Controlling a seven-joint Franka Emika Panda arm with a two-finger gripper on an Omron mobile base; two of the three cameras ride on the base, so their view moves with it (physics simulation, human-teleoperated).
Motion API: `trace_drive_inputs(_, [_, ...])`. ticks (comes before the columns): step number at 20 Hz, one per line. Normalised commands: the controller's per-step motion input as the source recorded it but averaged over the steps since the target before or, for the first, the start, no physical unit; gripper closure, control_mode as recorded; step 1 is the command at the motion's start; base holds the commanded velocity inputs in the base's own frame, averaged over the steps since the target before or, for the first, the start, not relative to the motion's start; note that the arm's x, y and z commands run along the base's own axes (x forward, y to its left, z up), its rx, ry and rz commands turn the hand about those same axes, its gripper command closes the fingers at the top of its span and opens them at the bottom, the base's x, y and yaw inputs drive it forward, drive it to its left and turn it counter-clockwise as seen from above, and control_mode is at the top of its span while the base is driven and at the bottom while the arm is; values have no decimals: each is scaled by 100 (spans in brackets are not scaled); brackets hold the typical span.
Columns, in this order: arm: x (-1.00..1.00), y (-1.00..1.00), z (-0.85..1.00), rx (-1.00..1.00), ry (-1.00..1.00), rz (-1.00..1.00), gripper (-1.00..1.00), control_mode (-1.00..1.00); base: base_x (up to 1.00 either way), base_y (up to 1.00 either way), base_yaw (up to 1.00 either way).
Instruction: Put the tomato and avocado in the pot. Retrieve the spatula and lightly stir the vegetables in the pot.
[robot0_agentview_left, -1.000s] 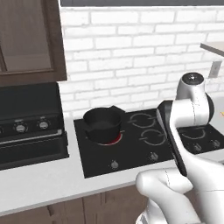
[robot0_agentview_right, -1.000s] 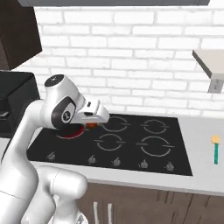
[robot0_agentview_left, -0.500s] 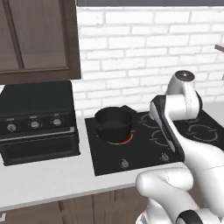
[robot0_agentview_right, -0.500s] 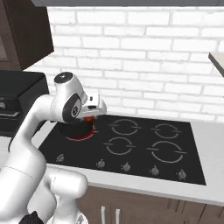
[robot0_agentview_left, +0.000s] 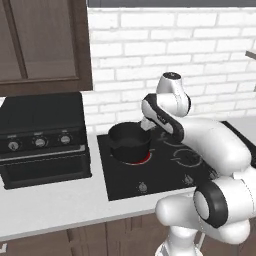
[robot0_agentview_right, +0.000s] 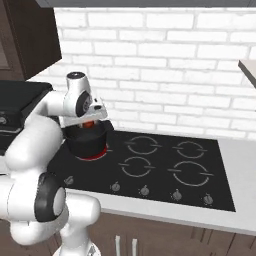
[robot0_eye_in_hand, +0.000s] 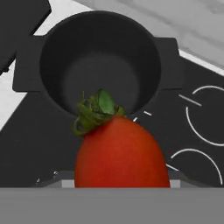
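Now 1 tomato (robot0_eye_in_hand: 120, 153), prob. in tool, above 1 pot (robot0_eye_in_hand: 98, 61).

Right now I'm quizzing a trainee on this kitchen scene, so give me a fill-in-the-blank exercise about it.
1. The pincer holds a red ____.
2. The pot sits on the ____.
3. Inside, the pot looks ____.
4. Left of the stove stands a black ____.

Missing words: tomato; stove; empty; oven
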Motion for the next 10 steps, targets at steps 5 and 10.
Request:
trace_drive_inputs(5, [95,66,-76,0,29,14,100,-100,0,0,0])
trace_drive_inputs(10, [59,42,-75,-2,9,2,100,-100,0,0,0])
